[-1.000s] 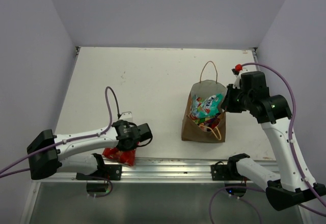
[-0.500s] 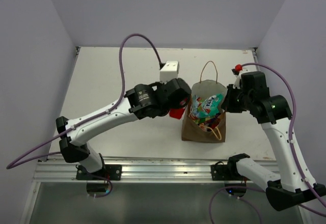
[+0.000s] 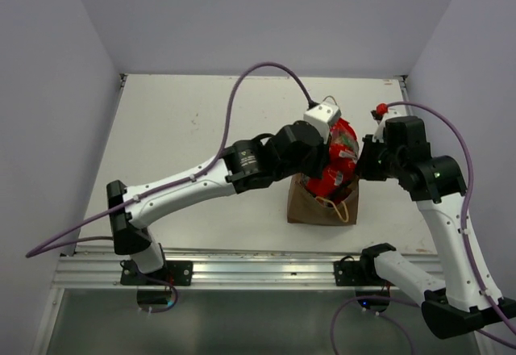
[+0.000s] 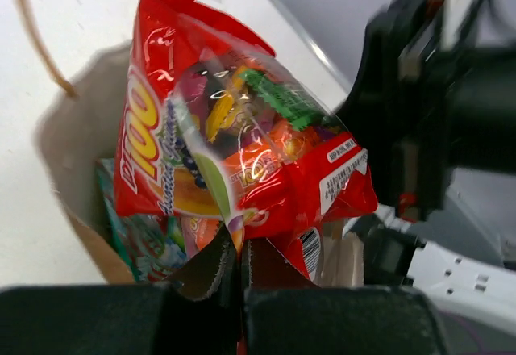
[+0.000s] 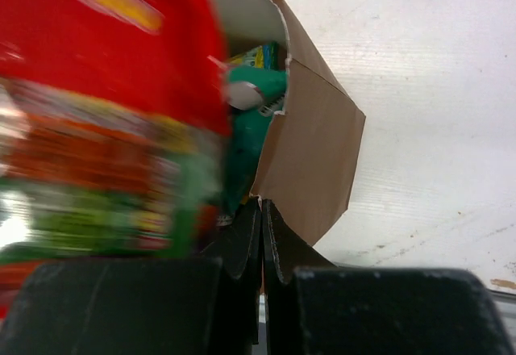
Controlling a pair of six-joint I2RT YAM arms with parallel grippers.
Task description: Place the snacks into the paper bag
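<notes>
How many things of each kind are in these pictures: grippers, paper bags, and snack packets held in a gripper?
Grippers: 2, the left gripper and the right gripper.
Paper bags: 1, the paper bag.
Held snack packets: 1, the red packet, in the left gripper.
Total: 4.

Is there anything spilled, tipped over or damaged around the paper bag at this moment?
Nothing stands out. The paper bag stands upright, its rim pinched by the right gripper. The left gripper holds a red candy packet over its opening, and no packet is seen spilled beside it.
</notes>
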